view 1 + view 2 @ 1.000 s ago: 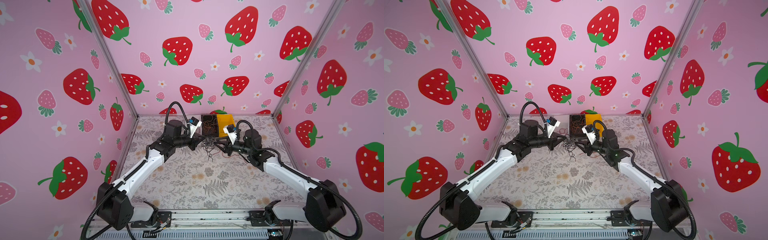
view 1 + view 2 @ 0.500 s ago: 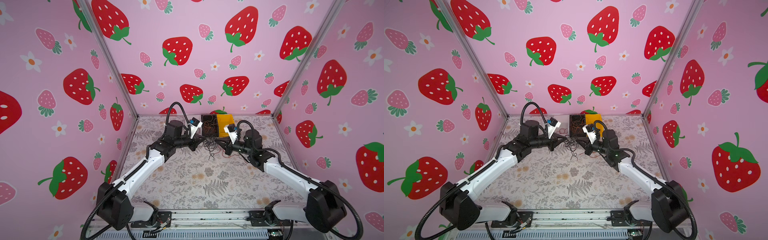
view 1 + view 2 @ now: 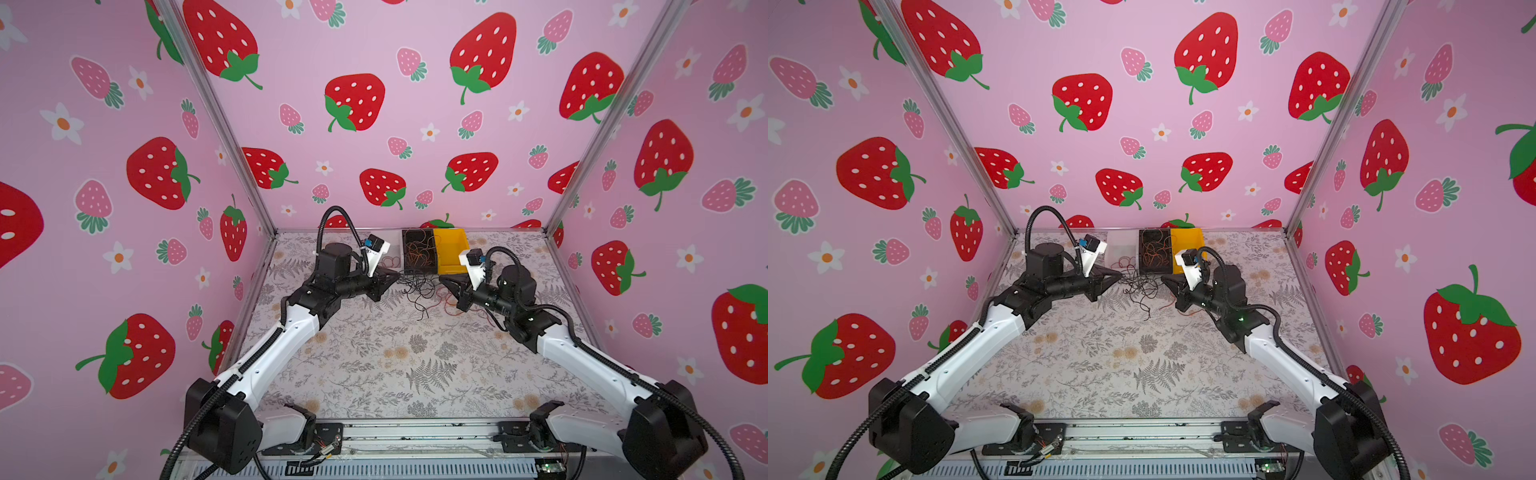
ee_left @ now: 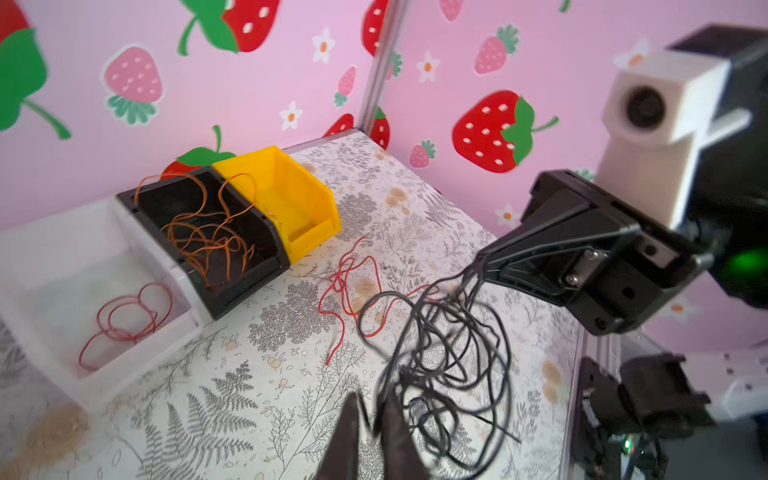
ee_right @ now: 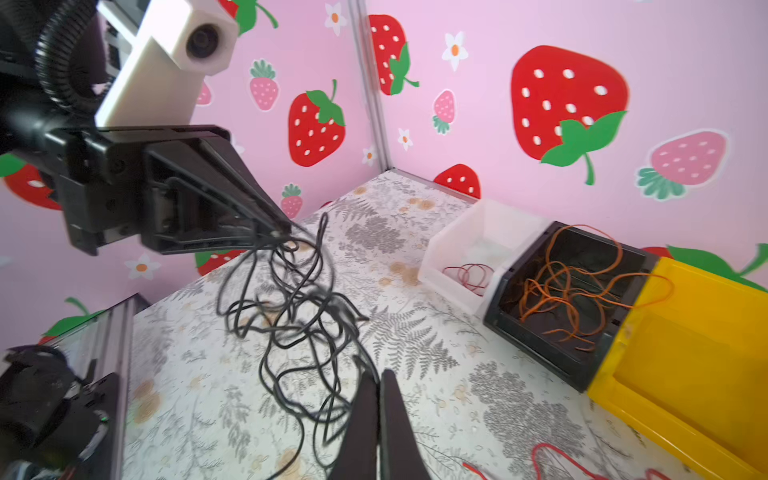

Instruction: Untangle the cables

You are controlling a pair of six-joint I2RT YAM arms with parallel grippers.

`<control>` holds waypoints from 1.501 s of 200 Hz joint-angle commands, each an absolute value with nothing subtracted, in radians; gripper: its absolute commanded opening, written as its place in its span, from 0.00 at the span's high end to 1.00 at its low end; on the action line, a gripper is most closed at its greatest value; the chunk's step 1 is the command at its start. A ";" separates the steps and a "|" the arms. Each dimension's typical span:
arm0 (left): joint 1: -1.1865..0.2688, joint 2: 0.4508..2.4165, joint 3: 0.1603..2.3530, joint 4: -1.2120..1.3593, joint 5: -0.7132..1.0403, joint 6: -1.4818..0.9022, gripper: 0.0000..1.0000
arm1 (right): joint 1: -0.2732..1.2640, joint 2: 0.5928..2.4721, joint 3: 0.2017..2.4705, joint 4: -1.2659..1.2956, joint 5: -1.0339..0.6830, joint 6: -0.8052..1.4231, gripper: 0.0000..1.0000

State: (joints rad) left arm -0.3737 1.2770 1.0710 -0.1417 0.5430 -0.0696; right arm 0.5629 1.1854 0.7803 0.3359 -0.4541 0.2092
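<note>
A tangle of thin black cables (image 4: 449, 353) hangs and sprawls between my two grippers over the floral table, seen in both top views (image 3: 417, 291) (image 3: 1142, 286). My right gripper (image 5: 376, 374) is shut on black strands at its tip, which also shows in the left wrist view (image 4: 478, 266). The jaws of my left gripper (image 4: 374, 411) stand a little apart, with a black strand running through the gap. Black loops still dangle from its tip (image 5: 286, 232). A red cable (image 4: 345, 282) lies loose on the table beside the black tangle.
Three bins stand in a row at the back wall. The clear bin (image 4: 62, 232) holds a red cable loop. Orange cables fill the black bin (image 4: 232, 299). Nothing lies in the yellow bin (image 4: 307, 195). Pink strawberry walls close in both sides and the back.
My right gripper has shut on the black strands. The left jaws have come slightly apart. Both arms have barely shifted.
</note>
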 commanded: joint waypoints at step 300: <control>-0.520 1.495 1.243 -0.123 0.540 -0.074 1.00 | 0.552 1.275 0.947 0.283 -0.396 0.252 1.00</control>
